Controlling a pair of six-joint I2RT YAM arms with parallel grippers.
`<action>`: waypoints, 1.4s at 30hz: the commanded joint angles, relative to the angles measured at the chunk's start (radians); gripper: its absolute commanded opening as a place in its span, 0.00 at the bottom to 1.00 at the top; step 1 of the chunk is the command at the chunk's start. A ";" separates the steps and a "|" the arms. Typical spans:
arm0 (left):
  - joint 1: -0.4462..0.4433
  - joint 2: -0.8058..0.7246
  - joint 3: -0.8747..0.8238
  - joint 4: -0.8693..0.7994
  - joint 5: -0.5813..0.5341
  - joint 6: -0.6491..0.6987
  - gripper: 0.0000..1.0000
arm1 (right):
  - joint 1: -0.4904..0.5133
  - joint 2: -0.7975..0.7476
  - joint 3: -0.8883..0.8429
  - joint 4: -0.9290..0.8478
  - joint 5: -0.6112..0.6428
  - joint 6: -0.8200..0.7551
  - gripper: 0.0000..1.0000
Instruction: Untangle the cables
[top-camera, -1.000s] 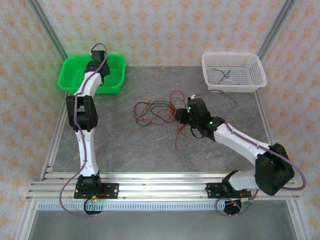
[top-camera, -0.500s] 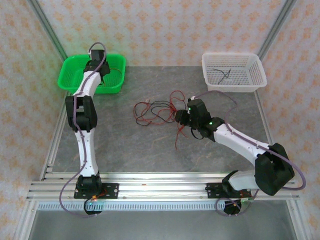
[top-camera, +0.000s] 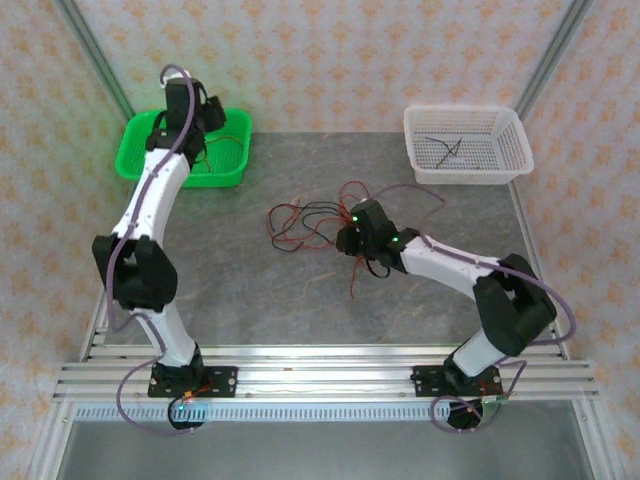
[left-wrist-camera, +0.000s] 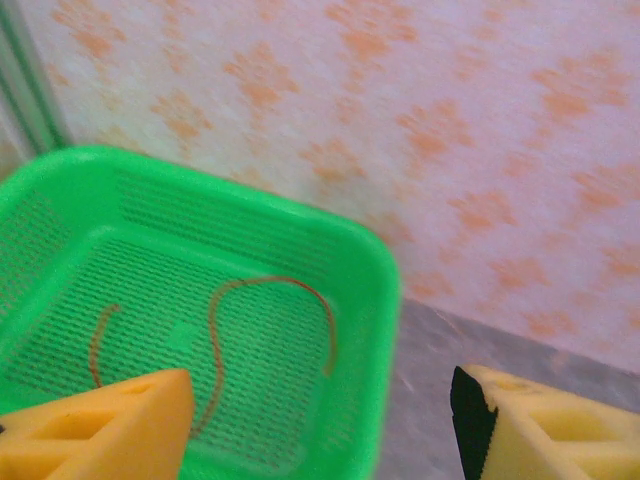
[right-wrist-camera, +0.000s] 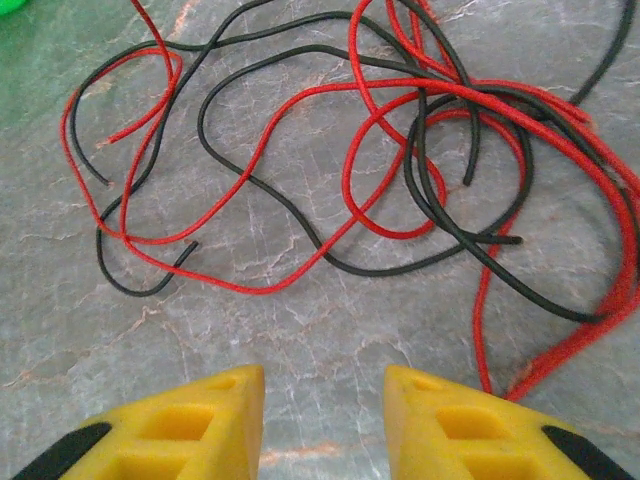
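The cables (top-camera: 310, 225) lie in a loose red and black tangle on the grey table; in the right wrist view the tangle (right-wrist-camera: 450, 92) spreads just ahead of the yellow fingers. My right gripper (top-camera: 343, 240) (right-wrist-camera: 325, 400) hovers at the tangle's near right edge, open, with bare table between its fingers. My left gripper (top-camera: 200, 118) (left-wrist-camera: 322, 410) is raised over the green basket (top-camera: 230, 170) (left-wrist-camera: 380, 300), open wide and holding nothing. One red cable (left-wrist-camera: 270, 285) lies curled on the basket floor.
A white basket (top-camera: 510, 165) stands at the back right with a black cable (top-camera: 445, 148) in it. Metal frame posts and patterned walls close the back and sides. An aluminium rail runs along the near edge by the arm bases.
The left arm has lifted up and back from the green basket and its jaws have widened. The right gripper has shifted left, closer over the tangle.
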 joint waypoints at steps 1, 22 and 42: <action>-0.057 -0.091 -0.140 0.034 0.028 -0.073 0.70 | 0.005 0.070 0.081 0.000 0.045 -0.010 0.35; -0.196 -0.531 -0.694 0.099 0.089 -0.166 0.70 | 0.005 0.288 0.240 -0.049 0.156 -0.023 0.30; -0.216 -0.580 -0.758 0.091 0.105 -0.174 0.69 | 0.008 0.318 0.373 -0.088 0.146 -0.063 0.00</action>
